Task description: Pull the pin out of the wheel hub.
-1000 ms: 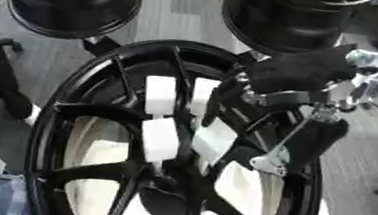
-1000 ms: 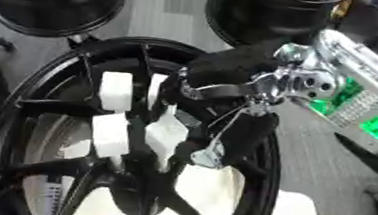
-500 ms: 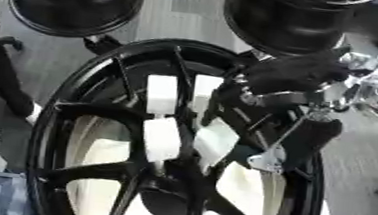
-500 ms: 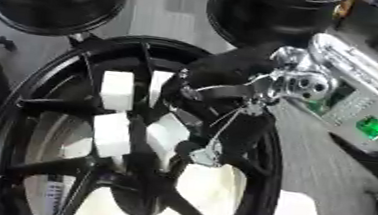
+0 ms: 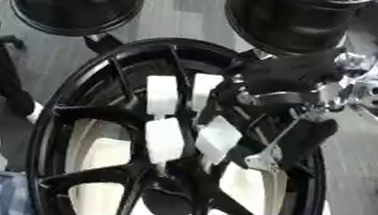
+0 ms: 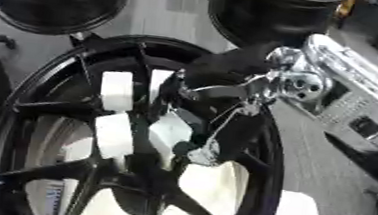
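Black and silver, the robot's right hand (image 5: 287,87) reaches over the wheel hub (image 5: 180,144), white blocks (image 5: 164,138) just left of it, finger state impossible to tell.

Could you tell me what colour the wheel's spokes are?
Black; the spokes show best in the left eye view.

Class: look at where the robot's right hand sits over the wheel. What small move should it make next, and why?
Probably ease the right hand a little further down toward the middle of the wheel. The hand hangs over the spokes near the white blocks, and no pin shows in its fingers yet; the pin itself cannot be made out.
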`<state>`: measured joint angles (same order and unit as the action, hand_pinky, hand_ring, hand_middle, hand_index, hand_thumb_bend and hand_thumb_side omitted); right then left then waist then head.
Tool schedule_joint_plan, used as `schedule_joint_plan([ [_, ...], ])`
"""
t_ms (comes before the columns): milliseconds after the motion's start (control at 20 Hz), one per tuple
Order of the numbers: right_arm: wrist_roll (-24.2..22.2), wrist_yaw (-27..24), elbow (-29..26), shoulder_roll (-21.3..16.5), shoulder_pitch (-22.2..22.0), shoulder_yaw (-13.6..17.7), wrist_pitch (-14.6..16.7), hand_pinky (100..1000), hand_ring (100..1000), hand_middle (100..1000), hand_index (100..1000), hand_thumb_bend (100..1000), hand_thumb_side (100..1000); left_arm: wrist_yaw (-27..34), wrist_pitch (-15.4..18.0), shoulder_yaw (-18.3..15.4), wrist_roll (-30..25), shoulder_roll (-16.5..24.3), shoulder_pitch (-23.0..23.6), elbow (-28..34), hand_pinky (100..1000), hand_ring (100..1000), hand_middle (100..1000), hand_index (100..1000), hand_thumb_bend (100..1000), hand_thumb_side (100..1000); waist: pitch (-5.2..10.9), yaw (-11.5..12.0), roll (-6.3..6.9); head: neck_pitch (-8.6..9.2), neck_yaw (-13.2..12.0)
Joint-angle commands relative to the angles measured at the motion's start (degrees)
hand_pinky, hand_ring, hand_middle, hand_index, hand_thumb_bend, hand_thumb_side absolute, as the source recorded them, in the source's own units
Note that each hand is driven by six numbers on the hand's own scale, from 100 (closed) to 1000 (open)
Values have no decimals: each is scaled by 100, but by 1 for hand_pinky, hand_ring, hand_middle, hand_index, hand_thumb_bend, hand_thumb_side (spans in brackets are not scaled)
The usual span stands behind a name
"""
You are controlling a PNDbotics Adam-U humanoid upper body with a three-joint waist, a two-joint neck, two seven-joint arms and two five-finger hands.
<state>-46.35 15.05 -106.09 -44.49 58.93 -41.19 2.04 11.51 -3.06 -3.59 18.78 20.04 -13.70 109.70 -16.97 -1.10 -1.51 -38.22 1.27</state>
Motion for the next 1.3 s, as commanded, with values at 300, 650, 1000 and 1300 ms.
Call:
schedule_joint_plan([
  [300,43,110,114,20,56,21,30,878,830,742,850,167,415,3,7,-51,28,45,-69,74,740,768,658,859,100,793,86,25,11,46,19],
  [650,14,120,251,67,39,3,105,877,823,731,842,191,338,5,8,-59,52,30,-74,78,741,768,656,858,100,792,70,36,19,76,24],
  [1000,-65,200,451,45,26,27,330,884,843,770,860,302,258,3,3,-66,69,22,-78,79,741,768,654,859,100,792,58,35,29,118,13],
  [1300,-160,325,607,26,27,42,628,887,847,781,859,427,105,-1,2,-60,64,22,-100,84,742,767,653,858,100,791,51,18,31,155,-6],
])
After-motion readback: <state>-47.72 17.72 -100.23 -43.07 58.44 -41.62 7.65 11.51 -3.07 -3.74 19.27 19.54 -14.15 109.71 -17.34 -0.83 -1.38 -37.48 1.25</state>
